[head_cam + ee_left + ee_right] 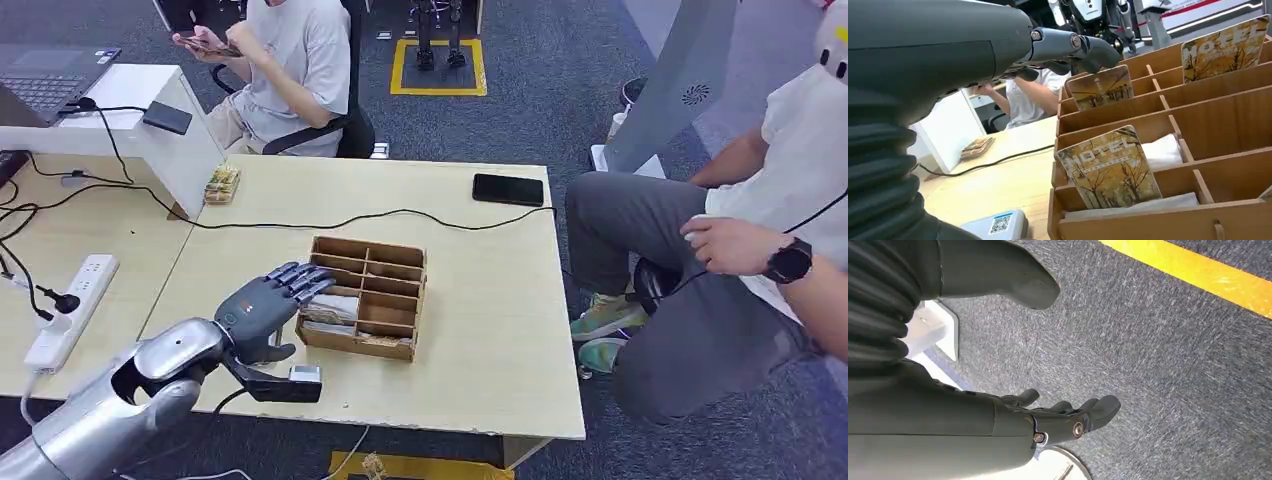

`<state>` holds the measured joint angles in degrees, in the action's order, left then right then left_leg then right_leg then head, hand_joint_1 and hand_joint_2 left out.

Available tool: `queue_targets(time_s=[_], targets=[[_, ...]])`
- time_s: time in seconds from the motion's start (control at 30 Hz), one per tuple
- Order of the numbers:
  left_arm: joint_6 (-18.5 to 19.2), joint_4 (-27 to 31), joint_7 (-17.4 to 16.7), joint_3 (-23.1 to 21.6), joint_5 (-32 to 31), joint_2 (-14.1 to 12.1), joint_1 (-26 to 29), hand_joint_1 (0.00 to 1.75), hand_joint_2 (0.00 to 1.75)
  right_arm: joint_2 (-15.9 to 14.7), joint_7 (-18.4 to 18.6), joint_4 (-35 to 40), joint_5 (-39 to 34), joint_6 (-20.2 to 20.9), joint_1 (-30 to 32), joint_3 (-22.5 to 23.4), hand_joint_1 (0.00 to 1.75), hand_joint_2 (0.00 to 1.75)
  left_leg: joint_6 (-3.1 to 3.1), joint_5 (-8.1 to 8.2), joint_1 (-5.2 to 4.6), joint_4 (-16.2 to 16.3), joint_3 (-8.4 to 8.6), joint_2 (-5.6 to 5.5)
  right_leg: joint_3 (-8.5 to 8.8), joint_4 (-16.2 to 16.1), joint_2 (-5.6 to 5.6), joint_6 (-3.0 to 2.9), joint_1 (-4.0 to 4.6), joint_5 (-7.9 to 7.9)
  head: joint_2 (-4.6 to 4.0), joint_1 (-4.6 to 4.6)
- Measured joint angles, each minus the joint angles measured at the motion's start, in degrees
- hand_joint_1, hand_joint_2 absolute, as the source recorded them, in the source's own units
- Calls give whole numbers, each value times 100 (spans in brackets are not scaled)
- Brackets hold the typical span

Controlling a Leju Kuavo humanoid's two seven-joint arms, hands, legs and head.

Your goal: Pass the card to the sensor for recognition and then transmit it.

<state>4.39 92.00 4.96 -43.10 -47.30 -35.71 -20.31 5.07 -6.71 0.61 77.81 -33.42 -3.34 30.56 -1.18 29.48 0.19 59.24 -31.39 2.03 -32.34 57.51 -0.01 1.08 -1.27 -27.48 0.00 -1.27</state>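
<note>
Fingers (300,280) of the left hand (262,305) stretch out over the near-left corner of the wooden rack (365,297), spread and holding nothing. From the left wrist view those dark fingers (1068,47) hang just above a card (1100,86) standing tilted in one slot, and I cannot tell whether they touch it. A second card (1110,167), printed with yellow trees and the word HOTEL, leans in the nearest slot against white paper (1162,152), and a third card (1225,47) stands in a farther slot. The rack sits mid-counter (480,340) on pale wood. Just beside the hand, near the counter's front edge, lies the sensor (304,376), a small pale block with a QR code on top; the wrist view shows it (998,226) close to the rack's corner, not touching.

Right hand (1063,420) hangs low over grey carpet (1158,355), fingers stretched out, nothing in them; a yellow floor stripe (1198,277) runs past.

A black cable (330,220) trails across the counter behind the rack, and a black phone (508,189) lies at the far edge. A power strip (72,310) rests on the left. One person (290,70) sits beyond the counter, another (740,250) sits at the right.
</note>
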Motion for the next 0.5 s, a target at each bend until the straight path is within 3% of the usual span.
queue_targets(time_s=[0.5], targets=[[26, -140, -15, -7, -2, 79, 1, 0, 175, 0, -15, 0, 0, -2, -27, -61, 0, 175, 0, 0, 0, 0, 0, 0, 0, 0, 0, 0, 0, 0, 0, 2]])
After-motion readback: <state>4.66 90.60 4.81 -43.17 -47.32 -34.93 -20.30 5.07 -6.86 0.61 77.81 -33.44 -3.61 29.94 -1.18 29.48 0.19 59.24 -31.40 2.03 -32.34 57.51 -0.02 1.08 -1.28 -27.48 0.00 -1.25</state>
